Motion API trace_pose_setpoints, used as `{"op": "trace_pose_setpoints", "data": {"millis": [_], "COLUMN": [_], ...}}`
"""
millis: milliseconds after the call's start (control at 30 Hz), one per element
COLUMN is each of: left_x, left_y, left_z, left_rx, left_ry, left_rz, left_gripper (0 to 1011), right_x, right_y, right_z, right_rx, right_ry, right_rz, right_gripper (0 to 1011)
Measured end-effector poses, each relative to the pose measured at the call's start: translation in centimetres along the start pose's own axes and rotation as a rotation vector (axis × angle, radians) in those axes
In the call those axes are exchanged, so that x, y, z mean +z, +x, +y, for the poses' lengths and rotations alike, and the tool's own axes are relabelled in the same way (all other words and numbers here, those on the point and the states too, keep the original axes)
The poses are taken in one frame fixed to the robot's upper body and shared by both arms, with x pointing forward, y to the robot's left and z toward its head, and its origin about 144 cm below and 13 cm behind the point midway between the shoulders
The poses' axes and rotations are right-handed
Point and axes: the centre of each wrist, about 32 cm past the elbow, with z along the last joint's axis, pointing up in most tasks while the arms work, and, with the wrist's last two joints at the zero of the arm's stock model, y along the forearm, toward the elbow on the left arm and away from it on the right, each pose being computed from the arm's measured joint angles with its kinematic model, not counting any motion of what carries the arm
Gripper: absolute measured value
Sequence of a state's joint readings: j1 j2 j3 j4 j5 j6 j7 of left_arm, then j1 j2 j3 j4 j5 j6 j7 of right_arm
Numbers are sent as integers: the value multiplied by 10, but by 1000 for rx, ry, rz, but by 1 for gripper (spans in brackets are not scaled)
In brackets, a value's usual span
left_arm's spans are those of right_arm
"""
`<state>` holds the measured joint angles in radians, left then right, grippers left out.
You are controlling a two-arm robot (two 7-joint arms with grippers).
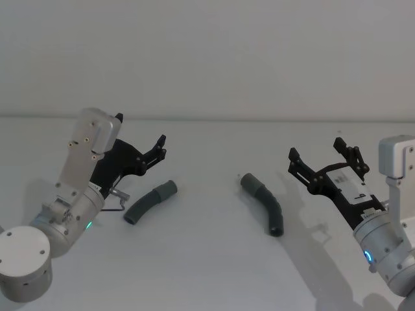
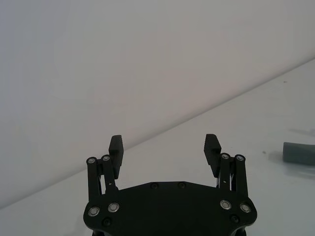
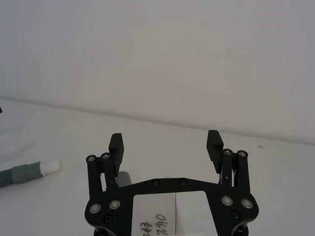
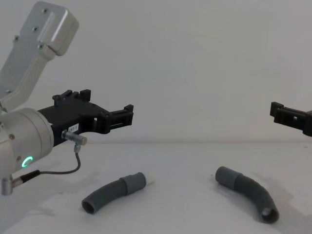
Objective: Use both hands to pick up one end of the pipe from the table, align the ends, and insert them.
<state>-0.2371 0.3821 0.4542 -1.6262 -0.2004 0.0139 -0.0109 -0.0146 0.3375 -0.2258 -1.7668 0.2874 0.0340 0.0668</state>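
Hovering clear of the tabletop (image 1: 207,265), the left gripper (image 1: 159,149) and the right gripper (image 1: 322,155) each sat on its own side of the work. I judged this a ready stance, with one arm for each hose piece. The left gripper's fingers (image 2: 116,147) stood spread wide with nothing between them. The right gripper's fingers (image 3: 215,143) were spread just as wide and were equally empty, so no grasp had begun.

The left hose piece (image 1: 148,204) lay flat on the tabletop close under the left gripper, its grey cuff (image 1: 168,189) turned toward the middle. The right hose piece (image 1: 264,204) lay well apart from it, between the middle and the right gripper. Its own cuff (image 1: 248,182) also faced inward, and its open ribbed end was nearer the robot.

With both cuffed ends pointing at one another across the bare gap, the layout seemed meant for mating. Each piece could be lifted by its ribbed body and brought cuff to cuff.

In the right wrist view a cuffed end carried a narrower white tip (image 3: 50,166). It looked like the left piece's, the part to go into the other cuff, though I could not be sure.

The task was at its start. The next step called for each gripper to descend over its piece and grip behind the cuff, leaving the ends free to meet.
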Motion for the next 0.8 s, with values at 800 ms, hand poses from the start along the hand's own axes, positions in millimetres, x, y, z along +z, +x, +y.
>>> {"op": "trace_pose_setpoints", "data": {"millis": [800], "left_x": [0], "left_y": [0], "left_z": [0], "left_rx": [0], "left_ry": [0], "left_rz": [0], "left_gripper": [1000], "right_x": [0], "right_y": [0], "right_z": [0], "right_rx": [0], "right_ry": [0], "right_rz": [0], "right_gripper": [1002]}}
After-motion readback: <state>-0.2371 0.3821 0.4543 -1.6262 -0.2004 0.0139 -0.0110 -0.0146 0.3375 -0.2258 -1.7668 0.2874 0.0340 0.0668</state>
